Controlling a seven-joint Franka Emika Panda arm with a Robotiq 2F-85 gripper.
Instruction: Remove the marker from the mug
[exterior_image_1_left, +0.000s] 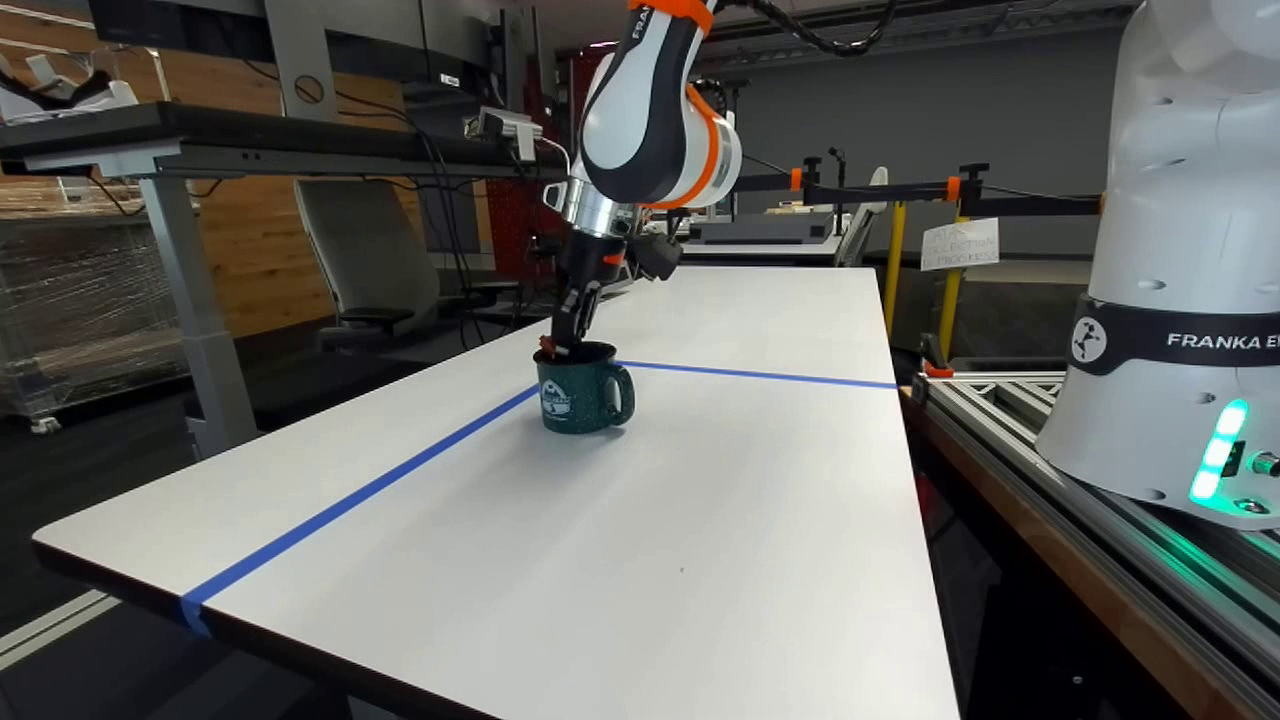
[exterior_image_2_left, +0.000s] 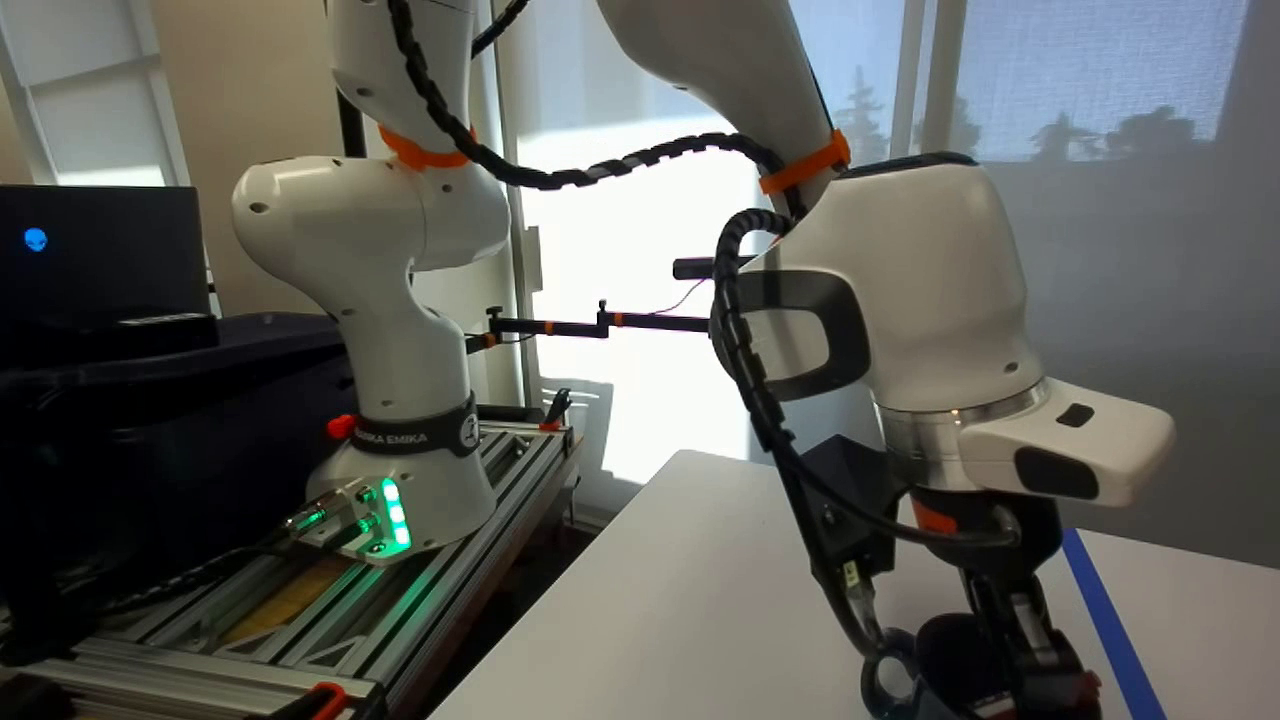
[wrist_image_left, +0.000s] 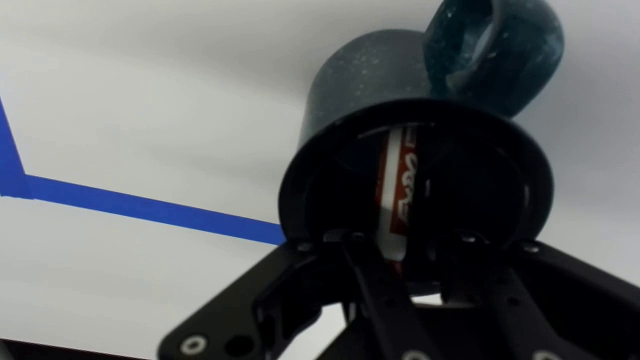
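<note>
— Mug (exterior_image_1_left: 590, 408) is upright on the white table (exterior_image_1_left: 700, 540) in an exterior view: pale logo (exterior_image_1_left: 556, 398) on its side, handle (exterior_image_1_left: 627, 393) sticking out, blue tape (exterior_image_1_left: 380, 485) running past behind it. Arm (exterior_image_1_left: 640, 130) reaches over, and the claw (exterior_image_1_left: 564, 343) points down at its top.

— What's the red bit up there?

— Marker (exterior_image_1_left: 547, 346), or one end of it, right by the claw's tips (pretty tiny from that far off, tbh).

— OK, my turn. In an exterior view you get the green-lit base (exterior_image_2_left: 440, 500), a black laptop (exterior_image_2_left: 100, 250), and the mug way down at the bottom edge, partly cut off. Handle's near the claw, and some red shows either side of it.

— Wrist view beats both. You're looking in past the rim (wrist_image_left: 542, 190) and the marker's in the mug, tilted, red and white with pale lettering (wrist_image_left: 406, 185), near end tucked between the fingers (wrist_image_left: 345, 252).

— So is it gripped?

— Can't tell, honestly. The fingers sit fairly narrow, one each side of it, but it's so dark down there I can't see whether they touch it. Two strips of tape meet at a corner off to the left of that shot too.
</note>
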